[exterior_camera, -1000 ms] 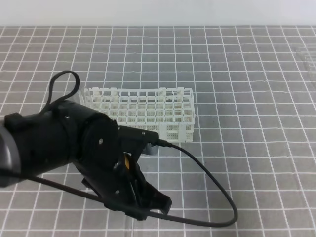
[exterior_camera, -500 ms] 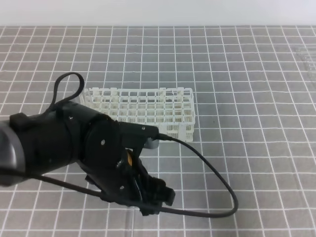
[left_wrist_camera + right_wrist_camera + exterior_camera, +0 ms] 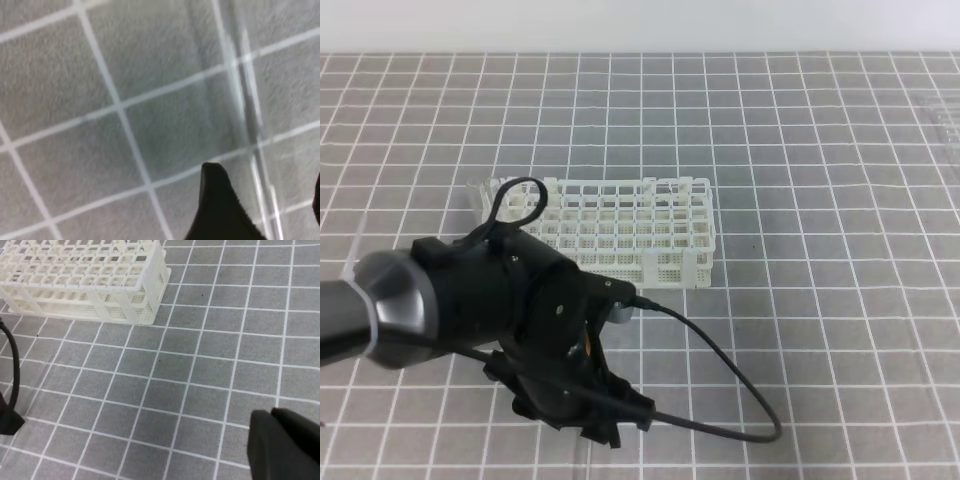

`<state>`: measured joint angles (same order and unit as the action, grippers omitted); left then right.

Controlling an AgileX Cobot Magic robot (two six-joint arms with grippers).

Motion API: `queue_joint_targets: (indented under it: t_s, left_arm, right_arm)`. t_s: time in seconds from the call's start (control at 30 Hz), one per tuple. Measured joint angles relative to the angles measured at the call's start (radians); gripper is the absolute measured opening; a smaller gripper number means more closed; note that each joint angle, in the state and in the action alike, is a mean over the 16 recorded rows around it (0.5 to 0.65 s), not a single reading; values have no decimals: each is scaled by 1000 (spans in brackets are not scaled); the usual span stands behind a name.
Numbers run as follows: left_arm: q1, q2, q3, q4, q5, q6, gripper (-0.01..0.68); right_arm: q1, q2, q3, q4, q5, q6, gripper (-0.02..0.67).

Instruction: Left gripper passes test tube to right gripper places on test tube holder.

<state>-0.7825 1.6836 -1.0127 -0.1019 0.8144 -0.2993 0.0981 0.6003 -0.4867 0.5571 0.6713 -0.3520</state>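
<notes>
The test tube [image 3: 248, 100] lies flat on the grey gridded mat, a clear tube running up the right of the left wrist view. My left gripper [image 3: 266, 205] hangs low over it, open. One black finger [image 3: 216, 200] stands left of the tube and the other only shows at the right edge, so the tube lies between them untouched. From above, the left gripper [image 3: 610, 422] points down near the front edge and hides most of the tube. The white test tube holder [image 3: 620, 232] stands behind it, also seen as the holder [image 3: 85, 280]. My right gripper [image 3: 285, 445] is shut and empty.
A thin black cable [image 3: 720, 365] loops from the left wrist over the mat to the right of the gripper. The bulky grey and black left forearm [image 3: 410, 305] fills the lower left. A faint clear object [image 3: 945, 125] lies at the far right edge.
The left gripper's jaws have spread wider. The wrist has turned and shifted, and its cable loop has moved right and toward the rack. The right gripper has not moved.
</notes>
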Motion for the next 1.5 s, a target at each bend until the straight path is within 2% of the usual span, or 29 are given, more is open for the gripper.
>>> queue_joint_targets:
  t_s: [0.57,1.5]
  left_arm:
    - [0,7,0,81,-19,-44,352]
    - [0,31,1,97,-30,-32,352]
  right_arm:
    - [0,0,0,6,-3,0,-14]
    - [0,0,0,48,-4,0,-14]
